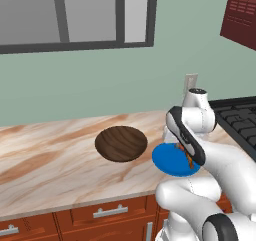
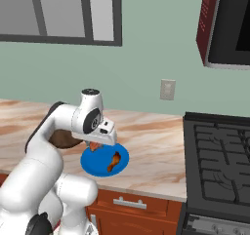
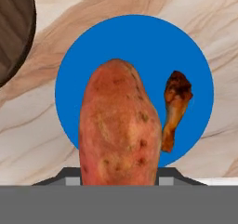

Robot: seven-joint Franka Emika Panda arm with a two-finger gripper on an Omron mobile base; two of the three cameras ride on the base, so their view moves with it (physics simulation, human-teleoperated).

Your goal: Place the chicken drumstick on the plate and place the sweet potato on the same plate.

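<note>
The sweet potato (image 3: 118, 125), a stubby reddish-orange lump, hangs just above the blue plate (image 3: 139, 42), and my gripper (image 2: 95, 142) is shut on it. It hides most of the fingertips in the hand view. The chicken drumstick (image 3: 174, 107) lies on the plate, to the right of the sweet potato in that view. From the right base view the plate (image 2: 100, 166) sits near the counter's front edge with the drumstick (image 2: 114, 162) on its right half. In the left base view my arm covers part of the plate (image 1: 167, 161).
A dark wooden round dish (image 1: 121, 143) rests on the marble counter just left of the plate. A black stove (image 2: 219, 156) borders the counter on the right, with a microwave (image 2: 227, 24) above it. A wall outlet (image 2: 167, 89) sits behind.
</note>
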